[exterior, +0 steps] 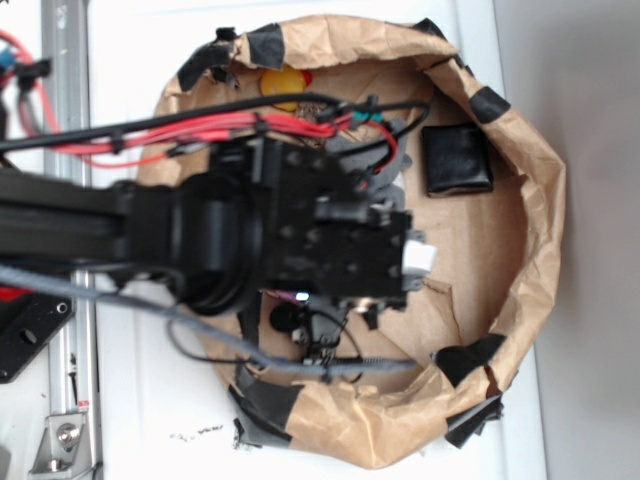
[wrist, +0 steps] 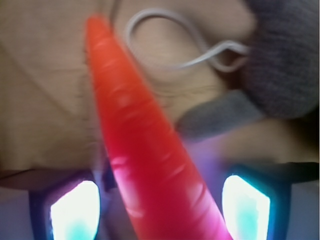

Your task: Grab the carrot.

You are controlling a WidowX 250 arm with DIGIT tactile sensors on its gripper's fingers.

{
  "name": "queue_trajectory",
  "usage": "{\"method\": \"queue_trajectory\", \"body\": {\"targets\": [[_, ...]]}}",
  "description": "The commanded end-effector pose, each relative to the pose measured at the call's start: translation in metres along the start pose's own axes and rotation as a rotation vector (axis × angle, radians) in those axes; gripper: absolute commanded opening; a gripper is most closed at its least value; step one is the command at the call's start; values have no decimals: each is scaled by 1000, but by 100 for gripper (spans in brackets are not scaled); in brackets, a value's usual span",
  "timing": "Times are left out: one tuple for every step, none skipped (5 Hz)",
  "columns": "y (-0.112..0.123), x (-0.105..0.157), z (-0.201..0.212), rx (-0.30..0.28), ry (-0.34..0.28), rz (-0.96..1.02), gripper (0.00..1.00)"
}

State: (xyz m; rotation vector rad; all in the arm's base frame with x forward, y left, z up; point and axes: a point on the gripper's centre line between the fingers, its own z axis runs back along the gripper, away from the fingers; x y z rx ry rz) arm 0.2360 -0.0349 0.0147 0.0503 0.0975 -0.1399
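Note:
The carrot (wrist: 145, 145) fills the wrist view. It is glossy orange-red and tapers to a point at the upper left; its stem cap is out of view. It lies on brown paper between my two glowing fingertips (wrist: 75, 212), with a gap on each side. My gripper (wrist: 160, 207) is open around the carrot's thick part and low over it. In the exterior view the black arm and gripper body (exterior: 360, 255) hang over the middle of the paper bin and hide the carrot.
A brown paper wall (exterior: 540, 200) with black tape rings the work area. A yellow ball (exterior: 283, 85) sits at the back and a black square pad (exterior: 457, 160) at the right. A grey cloth (wrist: 285, 55) and a white cord (wrist: 165, 22) lie beyond the carrot.

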Motion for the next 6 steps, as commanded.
{"method": "queue_trajectory", "body": {"targets": [[-5,-17,8,58,4,-47,0],[26,-7,57,-81,-71,-25,0],[54,-8,106,-119,-165,54,0],[73,-15,154,-171,-227,204,0],[71,-11,193,-190,-269,284,0],[67,-1,177,-154,-231,319,0]]}}
